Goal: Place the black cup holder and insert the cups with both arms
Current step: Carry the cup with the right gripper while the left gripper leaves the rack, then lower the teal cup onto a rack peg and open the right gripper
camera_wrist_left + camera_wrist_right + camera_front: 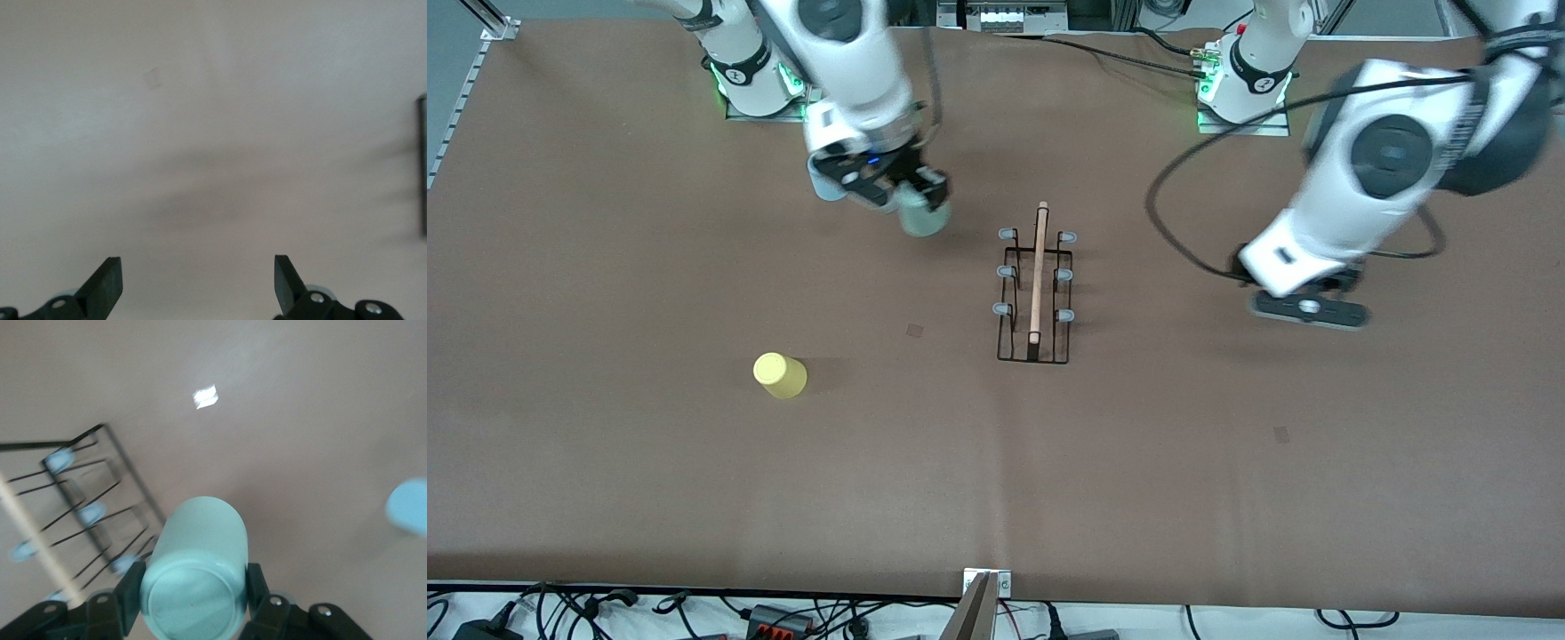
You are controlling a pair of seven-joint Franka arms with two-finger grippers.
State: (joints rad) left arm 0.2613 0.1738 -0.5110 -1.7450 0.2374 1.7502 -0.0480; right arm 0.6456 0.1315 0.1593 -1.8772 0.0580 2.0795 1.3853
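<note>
- Right gripper point(907, 197), clamped on the mint cup point(197, 570), hung over the table point(649, 489) beside the rack point(1035, 293).
- Left gripper point(197, 283), fingers apart, hovered toward the rack's left-arm end.
- No writing was readable.

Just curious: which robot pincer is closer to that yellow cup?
Right. The right pincer, gripping the mint green cup, hangs toward the yellow cup's end of the table. The open left pincer hangs much farther away.

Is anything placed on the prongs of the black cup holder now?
No cup sits on the black cup holder; its capped prongs are bare. The right gripper holds the mint cup beside it, over the table. The cup's inside is not visible.
</note>
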